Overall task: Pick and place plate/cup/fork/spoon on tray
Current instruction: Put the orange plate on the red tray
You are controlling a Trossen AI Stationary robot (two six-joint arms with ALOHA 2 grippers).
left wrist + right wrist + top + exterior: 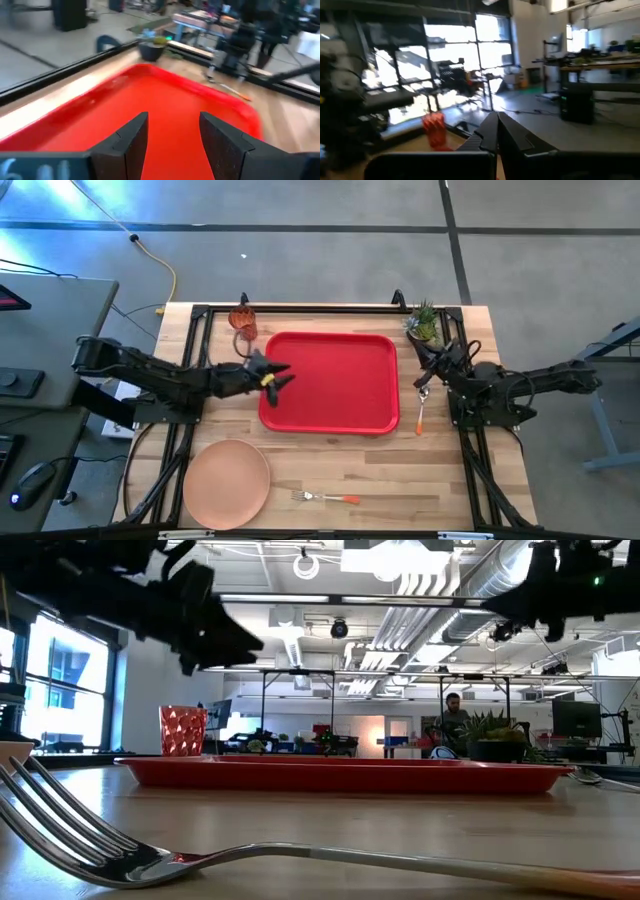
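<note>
The red tray (330,385) lies mid-table. My left gripper (280,376) hovers open and empty over the tray's left edge; its wrist view shows the fingers apart (172,135) above bare tray (165,95). The red-orange cup (243,321) stands upright off the tray's far left corner. The peach plate (225,483) lies flat at the near left. The fork (325,498) lies near the table's near edge. The spoon (421,408) lies just right of the tray. My right gripper (428,360) is raised near the spoon's far end, shut and empty (496,131).
A small green potted plant (425,323) stands at the far right, close to my right gripper. The table has a black metal frame along its edges (300,308). In the low view the fork's tines (90,840) fill the foreground. A person (455,712) shows far behind the table.
</note>
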